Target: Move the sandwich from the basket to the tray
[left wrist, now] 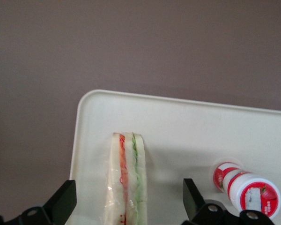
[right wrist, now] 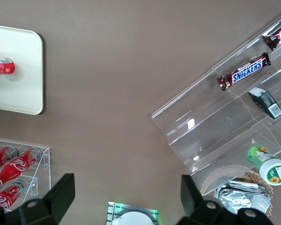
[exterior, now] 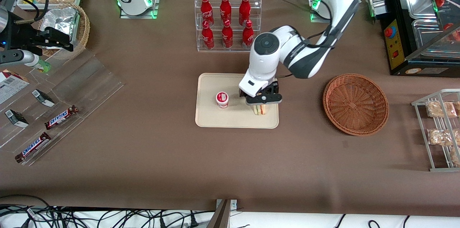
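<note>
sandwich [left wrist: 128,180] stands on its edge on the cream tray [exterior: 208,116], near the tray's end toward the working arm, with a small red-and-white cup [exterior: 222,99] beside it on the same tray. the left arm's pincer [exterior: 259,107] hangs just above the sandwich, fingers [left wrist: 62,201] spread wide on either side and not touching it. the reddish-brown basket [exterior: 355,104] sits on the brown surface [exterior: 143,156] toward the working arm's end, well apart from the tray.
</note>
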{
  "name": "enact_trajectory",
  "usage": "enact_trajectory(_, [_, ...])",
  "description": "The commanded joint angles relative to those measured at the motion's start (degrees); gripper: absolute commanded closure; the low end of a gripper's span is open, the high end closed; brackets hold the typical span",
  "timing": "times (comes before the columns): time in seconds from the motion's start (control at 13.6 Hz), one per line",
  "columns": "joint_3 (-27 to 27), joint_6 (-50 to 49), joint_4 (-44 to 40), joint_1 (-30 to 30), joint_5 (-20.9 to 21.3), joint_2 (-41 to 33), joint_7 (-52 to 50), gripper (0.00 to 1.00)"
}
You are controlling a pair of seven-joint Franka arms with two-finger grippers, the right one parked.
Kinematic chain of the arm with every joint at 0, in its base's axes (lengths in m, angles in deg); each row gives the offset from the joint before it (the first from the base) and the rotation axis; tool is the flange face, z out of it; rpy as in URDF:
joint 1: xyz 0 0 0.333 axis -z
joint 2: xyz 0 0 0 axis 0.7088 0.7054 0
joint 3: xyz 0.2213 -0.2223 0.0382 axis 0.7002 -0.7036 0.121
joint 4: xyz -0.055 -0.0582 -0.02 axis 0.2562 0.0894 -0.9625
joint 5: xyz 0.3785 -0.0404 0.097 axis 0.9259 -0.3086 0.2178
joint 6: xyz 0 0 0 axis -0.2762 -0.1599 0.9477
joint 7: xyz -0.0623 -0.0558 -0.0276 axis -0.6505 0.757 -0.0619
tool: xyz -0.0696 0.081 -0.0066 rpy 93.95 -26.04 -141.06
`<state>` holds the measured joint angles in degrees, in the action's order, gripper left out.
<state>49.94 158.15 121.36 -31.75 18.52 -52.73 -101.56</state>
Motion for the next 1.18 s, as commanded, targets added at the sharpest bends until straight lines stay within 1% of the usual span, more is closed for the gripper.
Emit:
enact_trajectory(0.0, [-0.02,-6.21,-1.55,-2.75,0.84,-4.91,-2.22,0.00])
enact_trajectory(0.15, [-0.29,-11.22,-5.59,-4.77,0.66,-6.06,-2.31,0.00])
enact_trajectory(0.29, [-0.29,-16.49,-9.19,-6.53,-1.35,-7.46,-1.96,0.00])
enact_trajectory(0.51, [-0.38,-20.73,-13.33,-9.69,-3.99,-8.87,-1.35,0.00])
enact_trajectory(0.74, [-0.73,-22.50,-14.92,-11.72,-5.14,-9.14,-1.26,0.00])
enact_trajectory(0.96, [-0.73,-22.59,-15.01,-12.86,-5.23,-9.67,-0.30,0.00])
enact_trajectory(1.1, [-0.73,-24.07,-15.01,-15.05,-7.58,-10.98,3.20,0.00])
